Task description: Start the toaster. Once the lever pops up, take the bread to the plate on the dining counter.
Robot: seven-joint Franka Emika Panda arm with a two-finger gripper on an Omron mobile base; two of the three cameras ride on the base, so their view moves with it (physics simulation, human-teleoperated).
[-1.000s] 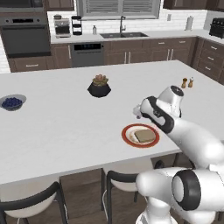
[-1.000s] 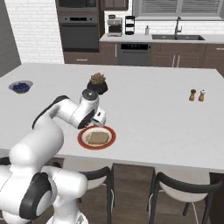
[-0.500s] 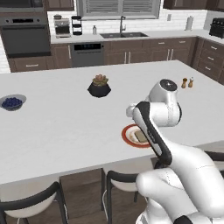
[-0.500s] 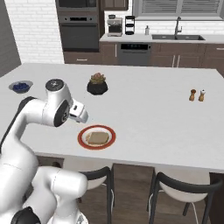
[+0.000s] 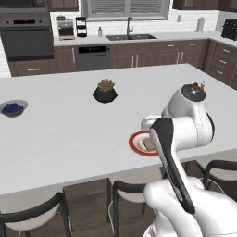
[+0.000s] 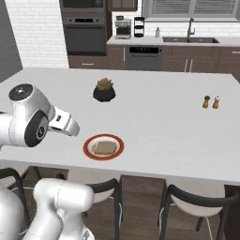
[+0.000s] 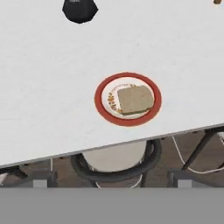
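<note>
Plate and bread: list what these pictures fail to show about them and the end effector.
- Left base view: the arm covers the right part of the plate and most of the bread.
- Right base view: the end effector's fingertips are too small to make out.
- Hand view: the pattern inside the plate's rim is too blurred to read; the underside of the bread is hidden.
</note>
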